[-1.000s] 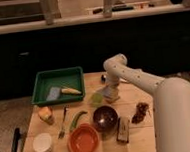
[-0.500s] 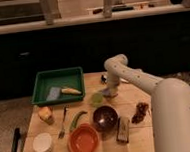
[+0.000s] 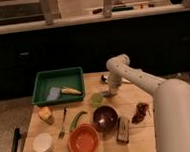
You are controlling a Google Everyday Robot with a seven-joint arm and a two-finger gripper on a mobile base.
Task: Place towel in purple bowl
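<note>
**Change:** Against the two preceding views, the arm (image 3: 134,77) is barely shifting. Its end effector (image 3: 110,92) is staying low over the surface (image 3: 139,139), just behind the purple bowl (image 3: 104,117) and slightly to its right. Nothing on the surface is changing place. Judgement: the task is not visibly advancing, and the purple bowl is still lying empty.

**End effector:** It is hanging close to the surface, just right of a small green cup (image 3: 96,98) that is standing directly behind the purple bowl. It is closed, but whether it is holding or touching anything cannot be told.

**Towel:** It is not certainly identified. The likeliest candidate is a pale grey-blue folded piece (image 3: 52,93) lying in the green tray (image 3: 58,72), behind and well left of the purple bowl, beside an orange stick-like item (image 3: 71,91).

**Other holdings, placed from the purple bowl:**
- An orange bowl (image 3: 85,140) is sitting just in front and to the left.
- A green pod (image 3: 77,119) is lying just left, with a fork (image 3: 62,123) beyond it.
- A dark bar (image 3: 123,128) is lying just right and in front.
- A reddish-brown item (image 3: 141,111) is lying farther right.
- A white bowl (image 3: 42,142) is sitting far left.
</note>
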